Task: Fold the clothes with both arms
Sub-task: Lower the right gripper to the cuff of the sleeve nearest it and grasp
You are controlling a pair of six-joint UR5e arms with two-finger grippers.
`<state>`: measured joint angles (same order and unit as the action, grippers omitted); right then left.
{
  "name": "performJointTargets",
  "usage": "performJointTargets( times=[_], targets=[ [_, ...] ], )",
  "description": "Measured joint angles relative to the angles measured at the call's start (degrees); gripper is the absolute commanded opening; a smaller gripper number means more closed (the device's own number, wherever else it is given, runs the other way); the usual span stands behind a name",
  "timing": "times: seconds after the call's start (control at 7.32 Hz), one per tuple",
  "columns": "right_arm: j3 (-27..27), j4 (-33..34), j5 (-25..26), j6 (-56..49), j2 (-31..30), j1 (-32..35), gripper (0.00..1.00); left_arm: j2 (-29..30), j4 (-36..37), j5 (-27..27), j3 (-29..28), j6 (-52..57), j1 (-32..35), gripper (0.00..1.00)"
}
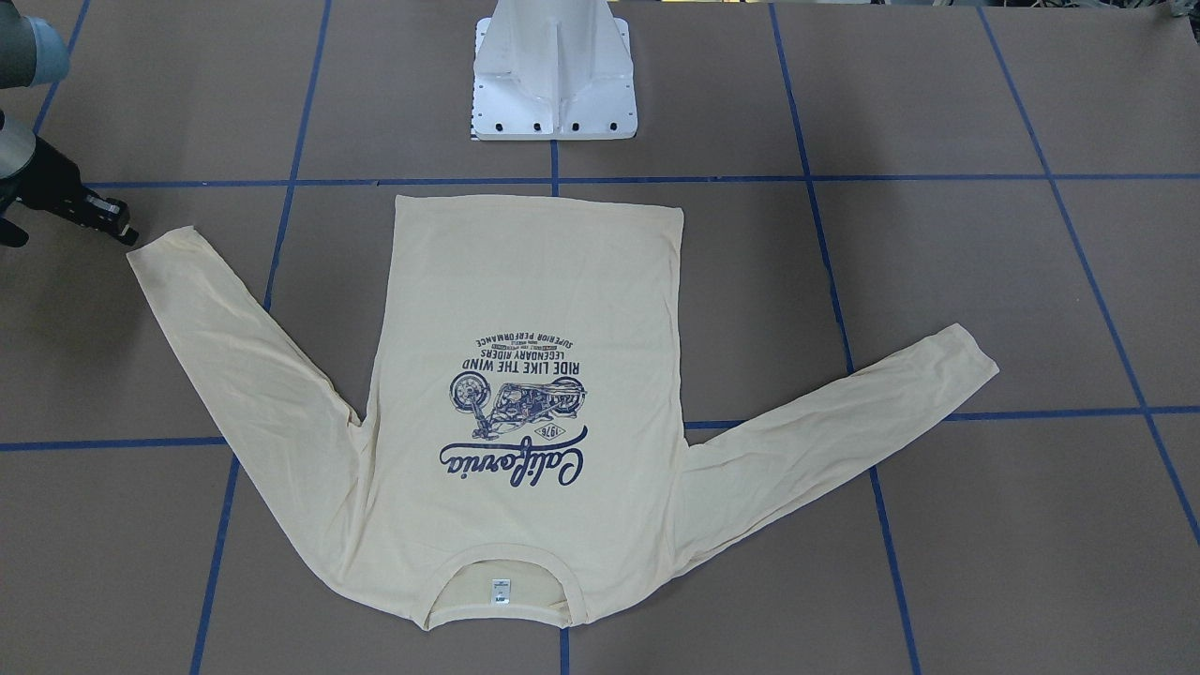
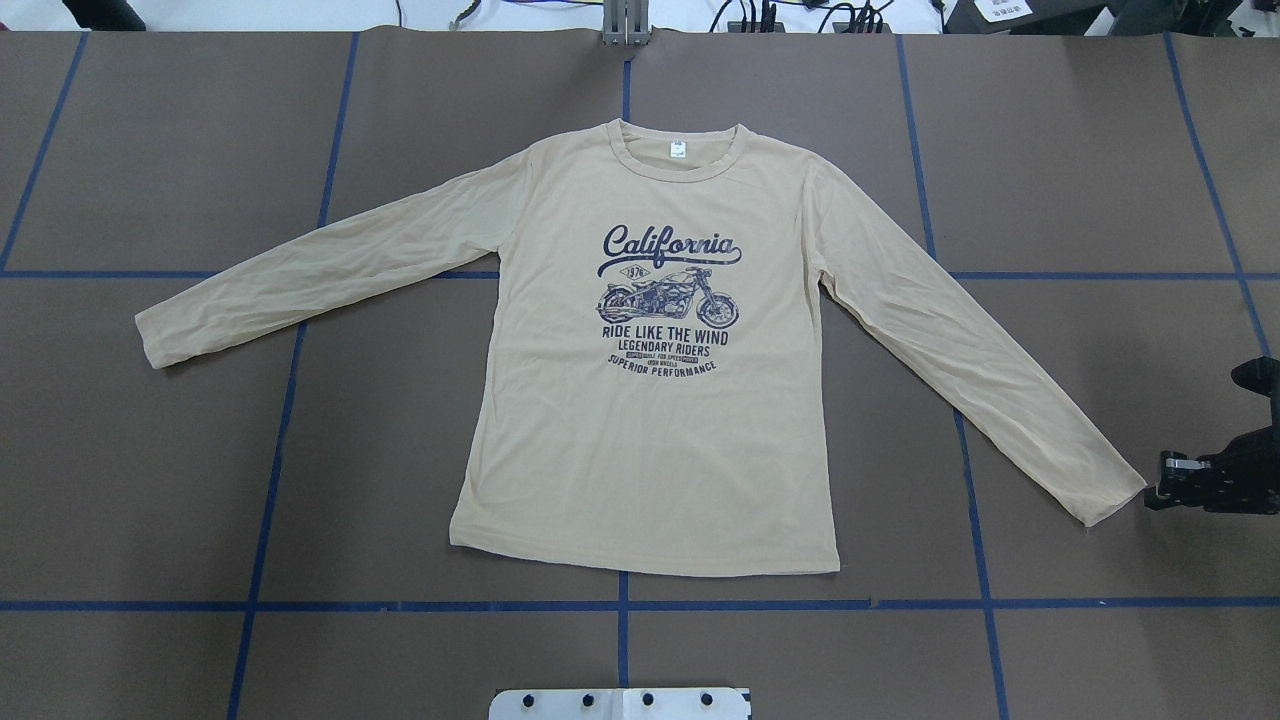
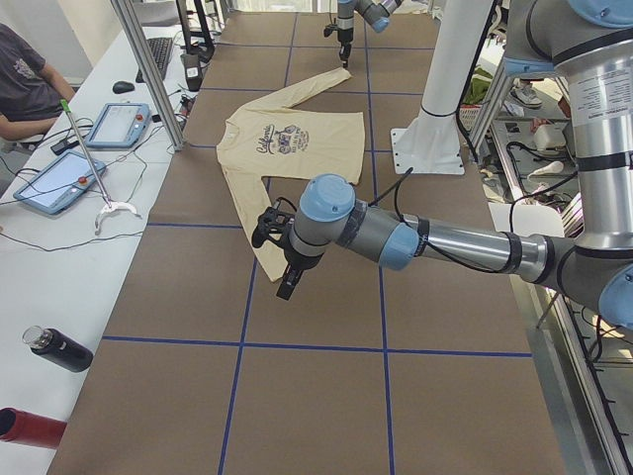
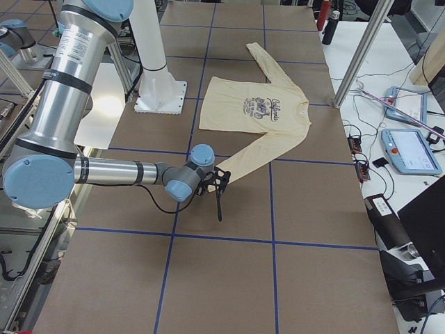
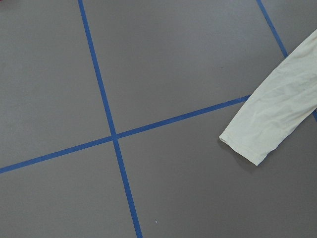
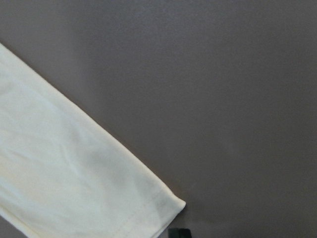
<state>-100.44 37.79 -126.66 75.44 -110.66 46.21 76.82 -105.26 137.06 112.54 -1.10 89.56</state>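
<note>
Brown table covering (image 2: 150, 480), gridded with blue tape (image 2: 300, 605), is spread with the pale cream long-sleeved T-shirt of thin fabric (image 2: 650, 450), laid flat, print up, sleeves splayed. It is judged light, limp and easily bunched, and best taken at sleeve ends or hem corners. The right gripper (image 2: 1155, 490) is shown overhead just beside one cuff (image 2: 1110, 500). The left gripper (image 3: 287, 282) is shown only from the side. The left's jaws are open, the right's shut.

Brown table (image 2: 150, 480) carries T-shirt (image 2: 650, 450), seemingly flat.

Bare table (image 2: 200, 480) surrounds the T-shirt (image 2: 650, 450) — pedestal (image 1: 553, 84) stands near its hem.
</note>
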Motion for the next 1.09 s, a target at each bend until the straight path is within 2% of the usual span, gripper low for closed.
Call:
performJointTargets(
  times=[0.14, 0.27, 0.82, 0.96, 1.09],
  targets=[
    [-0.93, 0.0, 0.04, 0.03, -0.79, 0.01, 0.42, 0.0, -0.02, 0.0, 0.02, 0.02, 0.0, 0.99],
    [-0.96, 0.04, 0.25, 0.05, -0.92, -0.1, 0.65, 0.0, -0.03, 0.02, 0.04, 0.02, 0.0, 0.99],
    [2.09, 0.22, 1.03, 0.9, 1.76, -0.35, 0.66, 0.0, -0.04, -0.02, -0.03, 0.04, 0.0, 0.99],
    [2.43, 0.29, 1.47, 0.93, 2.1, -0.38, 0.63, 0.01, -0.04, -0.01, -0.03, 0.04, 0.0, 0.99],
    [2.66, 0.35, 2.06, 0.94, 2.3, -0.39, 0.52, 0.05, -0.04, 0.0, -0.03, 0.05, 0.0, 0.99]
  ],
)
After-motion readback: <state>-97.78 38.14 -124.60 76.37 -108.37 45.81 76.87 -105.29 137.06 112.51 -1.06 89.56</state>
